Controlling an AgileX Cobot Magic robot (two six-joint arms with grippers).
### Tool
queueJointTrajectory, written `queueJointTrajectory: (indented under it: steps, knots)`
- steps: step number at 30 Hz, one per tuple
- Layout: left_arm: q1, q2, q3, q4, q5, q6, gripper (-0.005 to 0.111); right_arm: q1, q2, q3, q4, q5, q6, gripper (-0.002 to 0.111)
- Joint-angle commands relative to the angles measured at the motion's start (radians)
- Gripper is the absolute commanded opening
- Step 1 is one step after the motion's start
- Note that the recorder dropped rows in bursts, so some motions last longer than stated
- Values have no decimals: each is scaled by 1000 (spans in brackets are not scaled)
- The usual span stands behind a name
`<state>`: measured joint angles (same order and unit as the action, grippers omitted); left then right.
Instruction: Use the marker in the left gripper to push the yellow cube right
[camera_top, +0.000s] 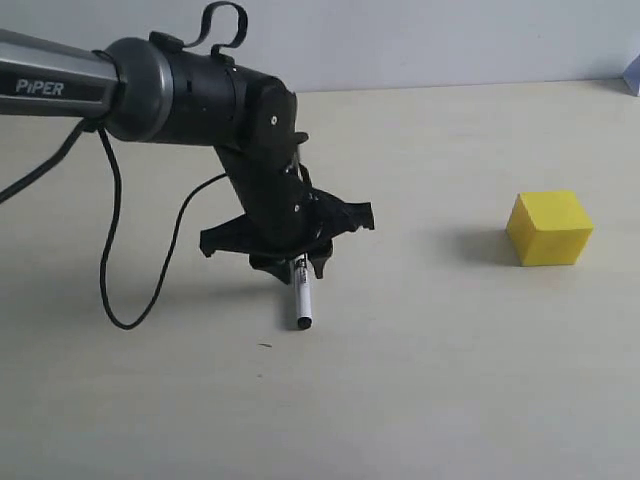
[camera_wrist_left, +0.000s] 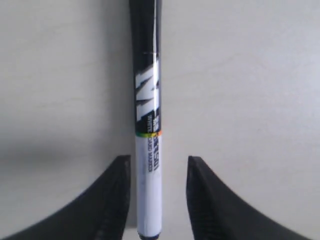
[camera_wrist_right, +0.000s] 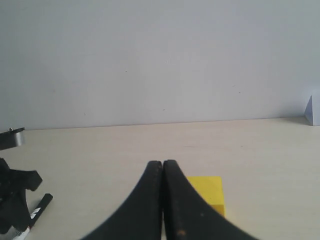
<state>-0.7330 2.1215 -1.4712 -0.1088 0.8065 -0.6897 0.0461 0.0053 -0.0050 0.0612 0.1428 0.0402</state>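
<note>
The marker (camera_top: 302, 298) lies flat on the beige table, white barrel end toward the front; in the left wrist view the marker (camera_wrist_left: 148, 150) sits between the black fingers with a gap on each side. My left gripper (camera_top: 295, 265) is low over it and open (camera_wrist_left: 158, 159). The yellow cube (camera_top: 549, 228) rests well to the right of it, apart from the marker. My right gripper (camera_wrist_right: 162, 162) is shut on nothing, with the yellow cube (camera_wrist_right: 210, 192) just behind its fingers; the marker (camera_wrist_right: 37, 212) and left gripper (camera_wrist_right: 12, 200) show at the edge of that view.
A black cable (camera_top: 110, 250) loops from the left arm down onto the table. A small blue-grey object (camera_top: 633, 75) stands at the far right edge by the pale wall. Bare tabletop (camera_top: 430, 300) lies between marker and cube.
</note>
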Motion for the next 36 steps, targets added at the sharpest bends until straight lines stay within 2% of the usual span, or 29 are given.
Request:
queueJointTrajectory:
  steps: [1,2,3,5,6,11,19,23,29,36]
  knots:
    - [15,-60,-58,-3,100,55,36,1,-5,5,0,-8,-2,0]
    - [15,-75,-64,-3,108,71,33,1,-5,5,0,-8,-2,0]
    - [15,-88,-69,2,111,89,26,1,-5,5,0,-8,-2,0]
    - [15,-122,-69,32,108,121,4,1,-5,5,0,-8,-2,0]
    - [12,-137,-69,47,108,145,1,1,-5,5,0,-8,-2,0]
    - [-25,-238,7,109,20,218,0,1,-5,5,0,-8,-2,0]
    - [-136,-517,373,156,-510,200,0,1,-5,5,0,-8,-2,0]
    - [-176,-657,524,158,-669,231,0,1,-5,5,0,-8,-2,0]
    - [-176,-813,649,158,-730,238,0,1,-5,5,0,-8,-2,0]
    - [-176,-905,674,158,-723,238,0,1,-5,5,0,-8,-2,0]
